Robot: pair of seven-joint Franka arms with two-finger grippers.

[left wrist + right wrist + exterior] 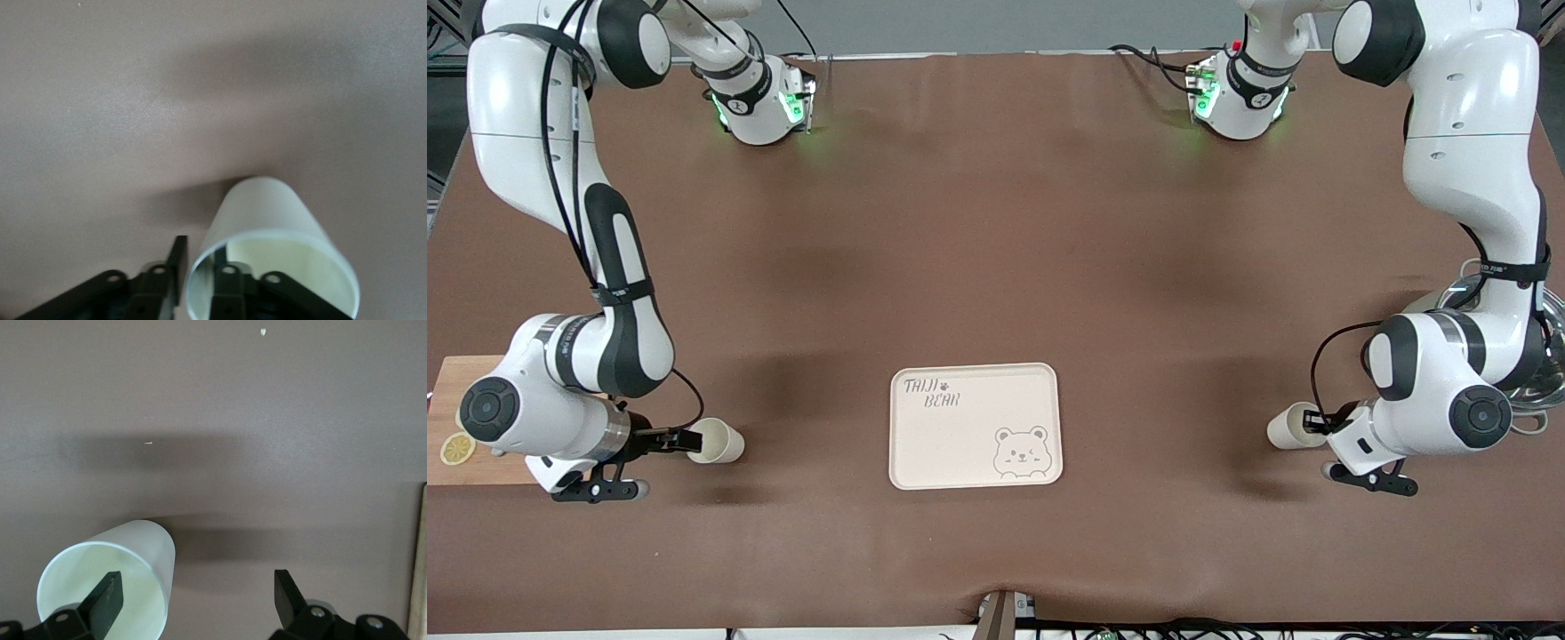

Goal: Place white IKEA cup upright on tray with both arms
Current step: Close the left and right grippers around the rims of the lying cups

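Two white cups lie on their sides on the brown table, one at each end of the cream tray (974, 418) printed with a bear. My right gripper (687, 440) is open at the mouth of the cup (722, 442) toward the right arm's end. In the right wrist view one finger (107, 597) is inside that cup (143, 547) and the other is outside, far apart. My left gripper (1318, 425) is at the other cup (1286, 428). In the left wrist view the gripper (200, 252) is closing on the cup's wall (267, 213), one finger inside, one outside.
A bamboo cutting board (463, 391) with a lemon slice (457, 449) lies under the right arm at the table's end. A metal bowl (1549, 356) sits partly hidden under the left arm at its end. The tray holds nothing.
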